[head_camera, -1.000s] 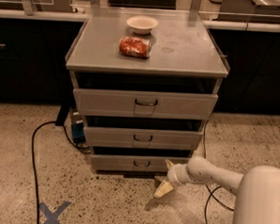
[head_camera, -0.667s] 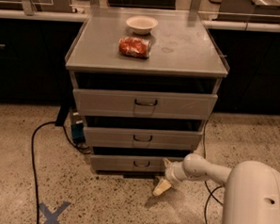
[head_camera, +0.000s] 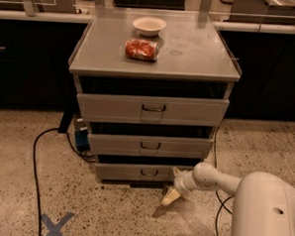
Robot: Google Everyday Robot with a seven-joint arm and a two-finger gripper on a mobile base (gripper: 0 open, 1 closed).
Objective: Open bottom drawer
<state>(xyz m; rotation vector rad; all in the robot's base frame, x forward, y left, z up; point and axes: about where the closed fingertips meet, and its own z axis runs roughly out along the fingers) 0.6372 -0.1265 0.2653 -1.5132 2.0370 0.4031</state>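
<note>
The bottom drawer is the lowest and narrowest grey front of the cabinet, just above the floor. It has a small dark wire handle at its centre. My gripper is low at the drawer's right end, to the right of the handle. It is open: the upper finger lies near the drawer front's right edge and the cream lower fingertip points down at the floor. It holds nothing. My white arm comes in from the lower right.
The mid-sized drawer and the tallest drawer sit above. On the cabinet top are a white bowl and a red can. A black cable and a blue tape X are on the speckled floor at left.
My arm's white body has come further into view from the right. The gripper has stayed at the bottom drawer's right end, and the drawer has not visibly moved.
</note>
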